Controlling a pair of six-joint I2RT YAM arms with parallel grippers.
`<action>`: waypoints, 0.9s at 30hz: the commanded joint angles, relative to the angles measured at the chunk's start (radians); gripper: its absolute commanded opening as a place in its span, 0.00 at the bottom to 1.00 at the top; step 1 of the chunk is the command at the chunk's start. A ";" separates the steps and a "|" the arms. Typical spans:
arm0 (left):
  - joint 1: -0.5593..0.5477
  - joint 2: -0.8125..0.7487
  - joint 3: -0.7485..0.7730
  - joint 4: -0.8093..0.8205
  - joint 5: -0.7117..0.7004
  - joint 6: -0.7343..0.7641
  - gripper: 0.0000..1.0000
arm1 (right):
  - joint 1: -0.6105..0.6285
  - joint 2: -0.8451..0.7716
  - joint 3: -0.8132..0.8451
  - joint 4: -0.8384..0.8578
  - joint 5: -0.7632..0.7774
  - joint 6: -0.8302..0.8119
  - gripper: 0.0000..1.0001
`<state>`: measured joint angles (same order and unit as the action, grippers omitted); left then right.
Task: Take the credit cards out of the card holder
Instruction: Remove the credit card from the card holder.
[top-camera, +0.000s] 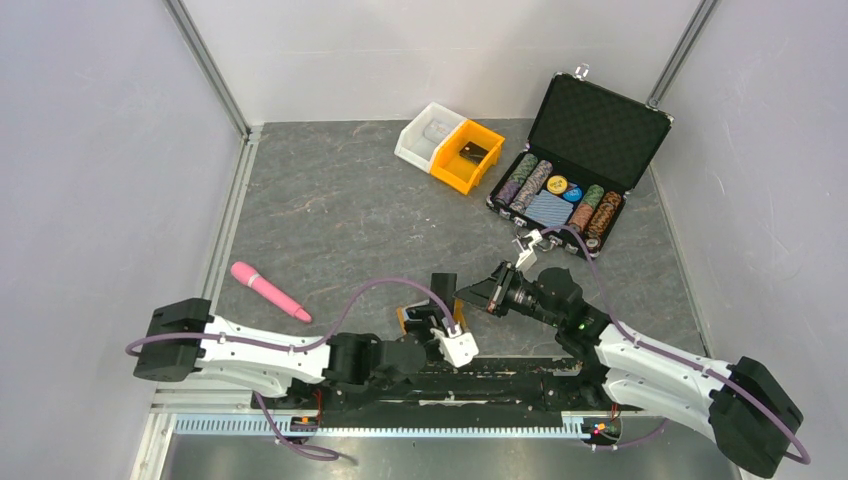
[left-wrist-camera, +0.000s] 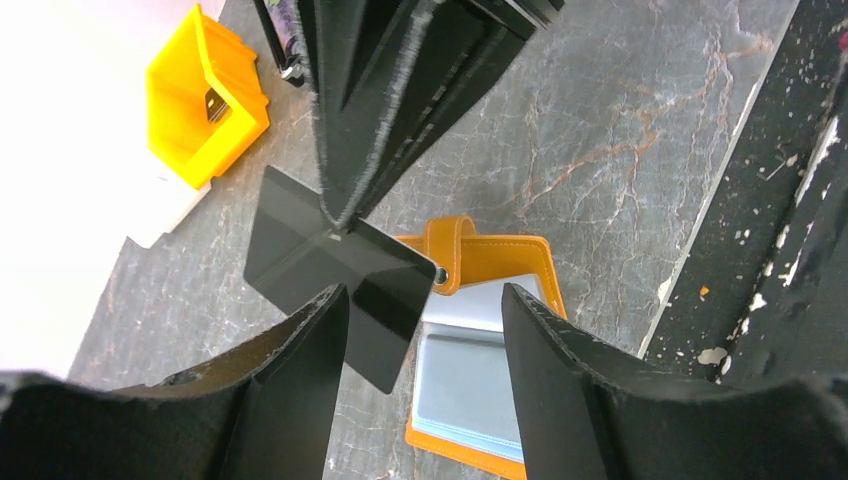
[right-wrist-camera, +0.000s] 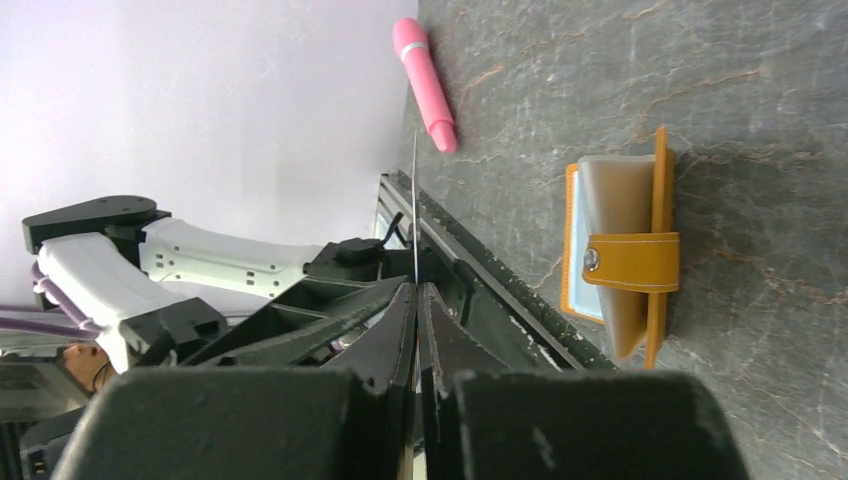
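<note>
The orange-tan card holder (left-wrist-camera: 490, 258) lies open on the dark table, its light blue inner panels showing. It also shows in the right wrist view (right-wrist-camera: 622, 262) and, partly hidden by my left arm, in the top view (top-camera: 408, 318). My right gripper (right-wrist-camera: 415, 292) is shut on a black credit card (left-wrist-camera: 320, 262), seen edge-on in its own view (right-wrist-camera: 415, 200), and holds it above the table just left of the holder. My left gripper (left-wrist-camera: 425, 300) is open and empty, hovering over the holder, with the card beside its left finger (left-wrist-camera: 290, 380).
An orange bin (top-camera: 465, 155) with a dark card in it and a white bin (top-camera: 428, 132) stand at the back. An open black chip case (top-camera: 580, 190) is at the back right. A pink cylinder (top-camera: 270, 290) lies at the left. The black base rail (left-wrist-camera: 770, 200) runs close beside the holder.
</note>
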<state>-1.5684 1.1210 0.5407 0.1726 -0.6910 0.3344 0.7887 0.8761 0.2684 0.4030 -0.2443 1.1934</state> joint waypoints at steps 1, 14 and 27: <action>-0.042 0.041 -0.028 0.164 -0.111 0.131 0.64 | -0.005 0.011 -0.022 0.123 -0.044 0.054 0.00; -0.059 0.032 -0.029 0.184 -0.232 0.098 0.02 | -0.022 -0.034 -0.035 0.093 -0.038 -0.096 0.21; 0.262 -0.299 0.056 -0.209 0.348 -0.526 0.02 | -0.024 -0.332 0.032 -0.194 0.156 -0.621 0.52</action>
<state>-1.3624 0.8631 0.5514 0.0444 -0.5449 0.0383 0.7673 0.5831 0.2436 0.2356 -0.1181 0.7708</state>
